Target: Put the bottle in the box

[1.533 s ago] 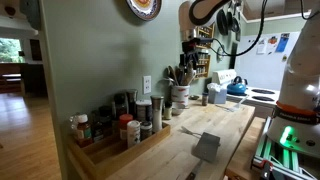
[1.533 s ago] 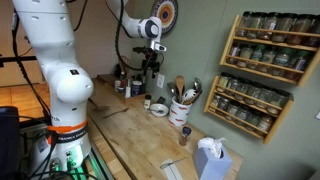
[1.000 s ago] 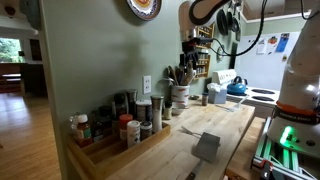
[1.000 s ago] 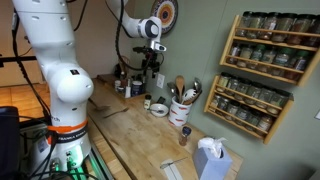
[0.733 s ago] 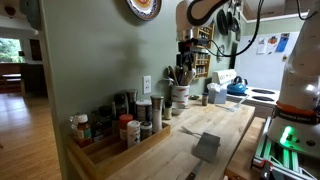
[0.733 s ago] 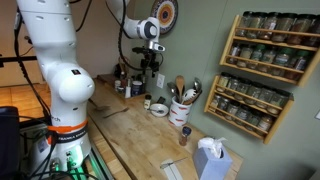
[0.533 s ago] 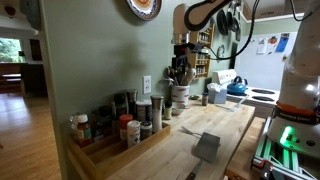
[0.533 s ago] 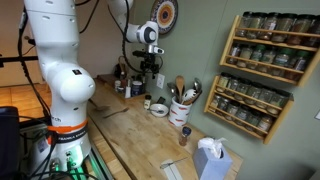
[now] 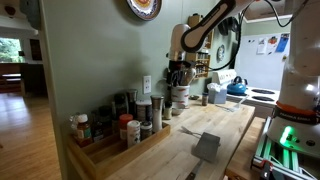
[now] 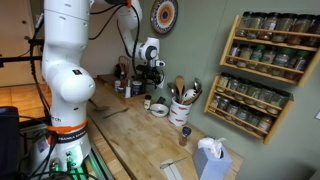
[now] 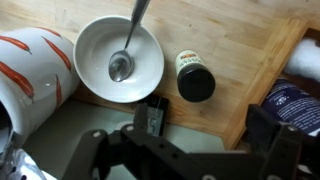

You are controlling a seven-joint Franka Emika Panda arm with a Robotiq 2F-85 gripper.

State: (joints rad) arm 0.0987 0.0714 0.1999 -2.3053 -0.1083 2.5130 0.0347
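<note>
My gripper (image 9: pixel 180 72) hangs open and empty above the counter, also seen in the other exterior view (image 10: pixel 151 76). In the wrist view the gripper (image 11: pixel 210 125) is over a white bowl with a spoon (image 11: pixel 120 55) and a dark-capped jar (image 11: pixel 195 78). The small pale tan bottle (image 10: pixel 185 134) stands on the counter past the striped utensil crock (image 10: pixel 181 108), away from the gripper. It does not show in the wrist view. The long light-wood box (image 9: pixel 118 152) holds several spice jars at the counter's near end, close to the gripper.
Wooden spice racks (image 10: pixel 268 60) hang on the wall. A tissue box (image 10: pixel 211 158) sits at the counter's back and a grey folded item (image 9: pixel 208 147) near the front. A blue kettle (image 9: pixel 237 88) stands behind. The crock also fills the wrist view's left (image 11: pixel 30 70).
The arm has swung down and toward the wall, lowering the gripper from high above the crock to just over the bowl and dark jar. The jaws stay open.
</note>
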